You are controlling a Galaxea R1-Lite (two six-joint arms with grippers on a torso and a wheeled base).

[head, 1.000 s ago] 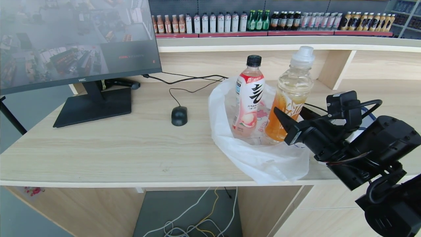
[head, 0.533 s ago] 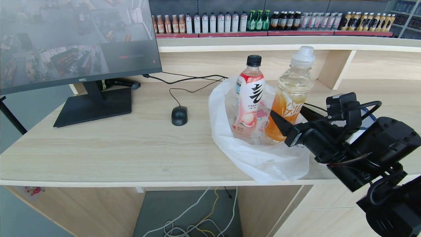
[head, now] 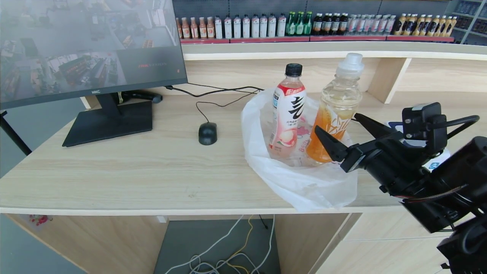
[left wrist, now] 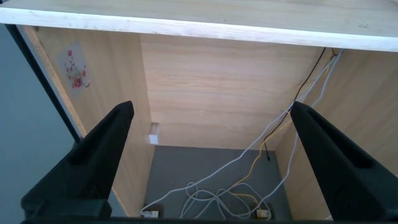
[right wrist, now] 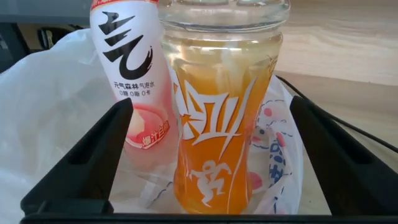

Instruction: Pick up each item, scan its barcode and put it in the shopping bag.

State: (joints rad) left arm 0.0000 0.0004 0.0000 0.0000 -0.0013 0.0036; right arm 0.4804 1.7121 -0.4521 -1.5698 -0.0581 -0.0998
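The orange drink bottle, stood upright in the white shopping bag on the desk, is judged heavy, stiff and slippery, best taken at its narrowed waist by the spread-open right gripper just beside it.

Right claw farther right

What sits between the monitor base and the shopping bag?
A black mouse with its cable, on the counter between monitor base and shopping bag; head view.

Two bottles (both bagged), one shopping bag, one mouse
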